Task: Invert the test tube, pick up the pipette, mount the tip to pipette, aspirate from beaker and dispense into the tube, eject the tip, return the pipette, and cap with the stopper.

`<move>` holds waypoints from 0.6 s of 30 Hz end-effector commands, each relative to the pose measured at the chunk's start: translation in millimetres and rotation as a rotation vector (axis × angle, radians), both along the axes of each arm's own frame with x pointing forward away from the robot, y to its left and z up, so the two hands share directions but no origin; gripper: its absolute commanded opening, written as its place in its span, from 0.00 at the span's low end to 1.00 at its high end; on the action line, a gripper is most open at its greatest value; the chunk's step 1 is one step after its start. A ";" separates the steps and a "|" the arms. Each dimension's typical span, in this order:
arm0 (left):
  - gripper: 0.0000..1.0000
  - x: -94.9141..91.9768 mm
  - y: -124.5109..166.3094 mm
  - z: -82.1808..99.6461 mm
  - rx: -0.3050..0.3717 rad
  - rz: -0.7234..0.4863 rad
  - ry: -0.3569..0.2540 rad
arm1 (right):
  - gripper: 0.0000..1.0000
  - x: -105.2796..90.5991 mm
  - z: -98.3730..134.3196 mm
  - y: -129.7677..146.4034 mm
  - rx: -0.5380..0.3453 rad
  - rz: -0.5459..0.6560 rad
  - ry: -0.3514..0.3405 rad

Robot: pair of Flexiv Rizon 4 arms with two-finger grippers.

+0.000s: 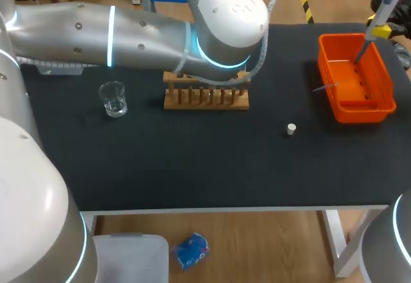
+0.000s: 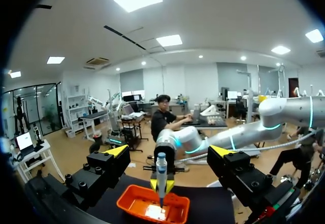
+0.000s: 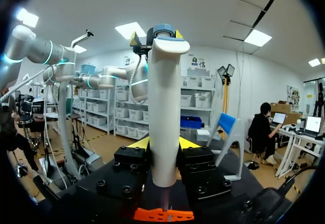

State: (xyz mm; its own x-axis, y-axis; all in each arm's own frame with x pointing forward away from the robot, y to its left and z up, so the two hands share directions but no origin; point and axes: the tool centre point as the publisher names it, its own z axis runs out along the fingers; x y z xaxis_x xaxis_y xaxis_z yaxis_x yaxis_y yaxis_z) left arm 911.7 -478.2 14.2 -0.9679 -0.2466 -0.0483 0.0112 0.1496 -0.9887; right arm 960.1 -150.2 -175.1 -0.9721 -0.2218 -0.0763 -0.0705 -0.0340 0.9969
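Note:
My right gripper is shut on the blue-and-white pipette and holds it upright over the orange basket, its lower end pointing into it. In the right wrist view the pipette stands between the yellow tips of the gripper. My left gripper is open and empty, facing the pipette and basket from across the table. The glass beaker stands left of the wooden tube rack. A small white stopper lies on the mat.
My left arm's elbow hangs over the rack and hides its back row. A thin clear tip shows at the basket's left wall. The black mat covers the table down to its front edge.

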 end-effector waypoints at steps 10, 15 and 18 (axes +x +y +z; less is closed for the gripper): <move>1.00 -42.6 77.2 -2.9 -0.075 -0.015 -0.005 | 0.00 -62.2 31.2 56.5 -0.035 0.025 -0.078; 1.00 -56.2 97.2 -1.2 -0.075 -0.017 -0.015 | 0.00 -89.7 39.7 73.3 -0.035 0.021 -0.092; 1.00 -60.5 105.0 -2.6 -0.086 -0.006 -0.005 | 0.00 -94.7 41.7 76.2 -0.037 0.025 -0.096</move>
